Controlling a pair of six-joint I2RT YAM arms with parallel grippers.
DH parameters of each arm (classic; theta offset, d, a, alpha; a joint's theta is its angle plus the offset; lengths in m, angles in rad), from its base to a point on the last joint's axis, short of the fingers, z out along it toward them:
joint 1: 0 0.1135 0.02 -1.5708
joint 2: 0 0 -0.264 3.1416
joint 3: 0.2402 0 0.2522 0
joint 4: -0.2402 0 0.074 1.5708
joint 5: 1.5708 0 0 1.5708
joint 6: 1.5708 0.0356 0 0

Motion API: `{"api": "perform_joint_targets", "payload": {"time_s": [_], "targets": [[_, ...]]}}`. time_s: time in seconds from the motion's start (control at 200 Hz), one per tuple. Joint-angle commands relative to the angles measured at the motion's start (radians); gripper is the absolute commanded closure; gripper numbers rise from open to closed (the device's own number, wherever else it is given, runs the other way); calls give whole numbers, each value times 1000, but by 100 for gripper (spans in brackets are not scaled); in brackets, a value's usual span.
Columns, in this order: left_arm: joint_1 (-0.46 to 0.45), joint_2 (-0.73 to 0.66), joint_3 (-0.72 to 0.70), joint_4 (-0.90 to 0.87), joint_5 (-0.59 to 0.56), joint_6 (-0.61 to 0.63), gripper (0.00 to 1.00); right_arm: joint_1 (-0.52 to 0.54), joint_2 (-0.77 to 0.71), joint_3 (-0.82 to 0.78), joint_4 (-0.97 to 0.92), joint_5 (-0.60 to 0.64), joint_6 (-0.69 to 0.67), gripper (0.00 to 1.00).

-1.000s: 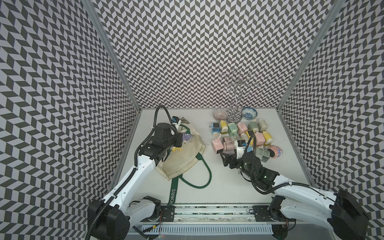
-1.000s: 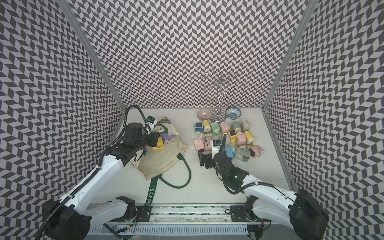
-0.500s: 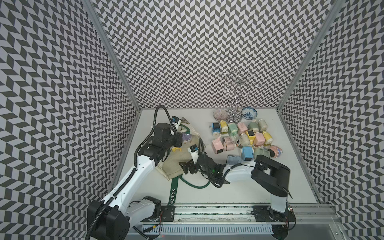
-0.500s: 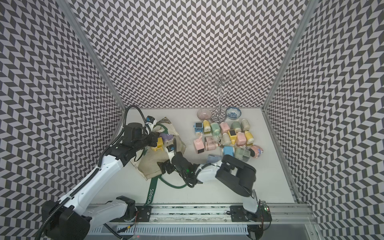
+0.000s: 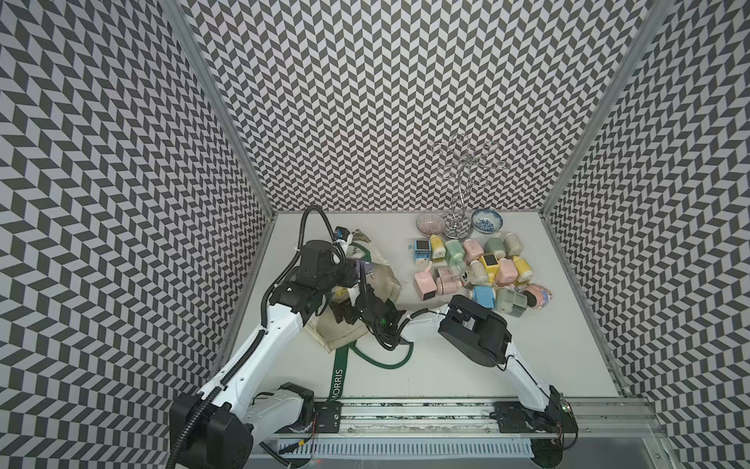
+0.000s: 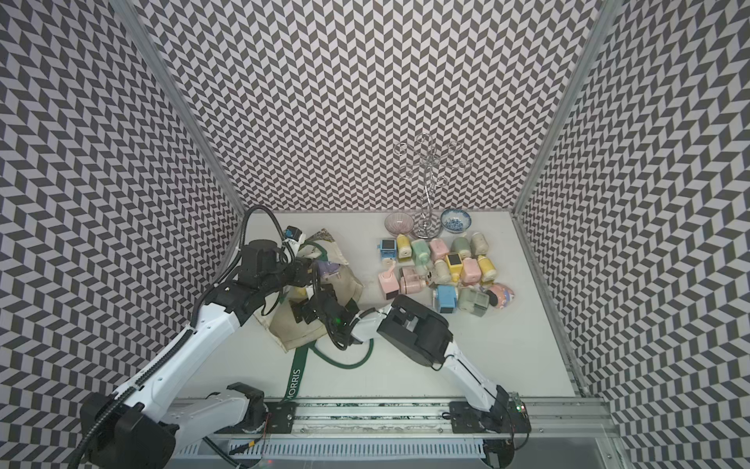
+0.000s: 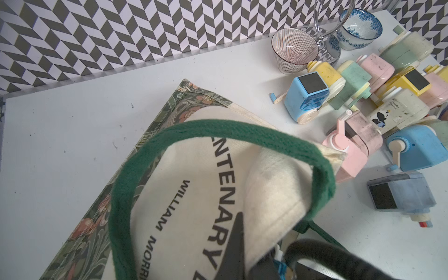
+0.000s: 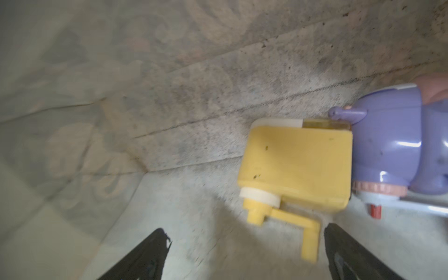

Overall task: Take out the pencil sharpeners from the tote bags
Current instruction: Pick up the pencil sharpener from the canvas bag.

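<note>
The cream tote bag (image 5: 345,331) (image 6: 294,327) lies at the table's left with its mouth lifted. My left gripper (image 5: 350,277) (image 7: 244,232) is shut on the bag's canvas rim, holding it up beside the green strap (image 7: 242,131). Open and holding nothing, my right gripper (image 5: 344,316) (image 8: 244,240) reaches into the bag's mouth. Just ahead of its fingertips, inside the bag (image 8: 194,84), lies a yellow sharpener (image 8: 295,164), its crank near one finger (image 8: 339,244). A lilac sharpener (image 8: 392,145) (image 5: 365,268) lies against the yellow one. A pile of pastel sharpeners (image 5: 479,268) (image 6: 442,268) lies on the table at the right.
Two small bowls, one pink-striped (image 5: 430,222) and one blue (image 5: 487,220), flank a wire stand (image 5: 460,195) at the back, right behind the pile. A second green strap lettered MORRIS (image 5: 339,381) trails toward the front rail. Patterned walls close in three sides.
My right arm has swung left from the sharpener pile across the table, and its open gripper is now inside the bag's mouth. The left arm has held still.
</note>
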Motion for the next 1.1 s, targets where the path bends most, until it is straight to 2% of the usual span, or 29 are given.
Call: {"api": "perform_joint_targets", "payload": {"time_s": [0.0, 0.245, 0.335, 0.446, 0.511, 0.591, 0.811, 0.931, 1.096], "targets": [[-4, -47, 4, 35, 20, 13, 100, -19, 70, 84, 17, 25, -15, 1], [-9, -50, 0, 43, 35, 15, 100, -41, 179, 247, -30, 36, -43, 1], [-10, -52, -1, 43, 37, 16, 100, -46, 199, 271, 14, 31, -83, 1], [-11, -51, -3, 45, 36, 17, 100, -54, 233, 326, 7, -78, -76, 1], [-15, -47, -4, 42, 34, 18, 100, -48, 229, 334, 3, -81, -89, 1], [-19, -45, -2, 41, 34, 18, 100, -53, 222, 322, 35, -89, -70, 1], [-22, -46, -3, 39, 28, 19, 100, -57, 274, 424, -7, -81, -18, 0], [-26, -47, -3, 37, 19, 20, 100, -55, 261, 400, 34, -105, -36, 13], [-26, -45, -3, 35, 14, 20, 100, -52, 170, 248, 148, -102, -109, 27]]}}
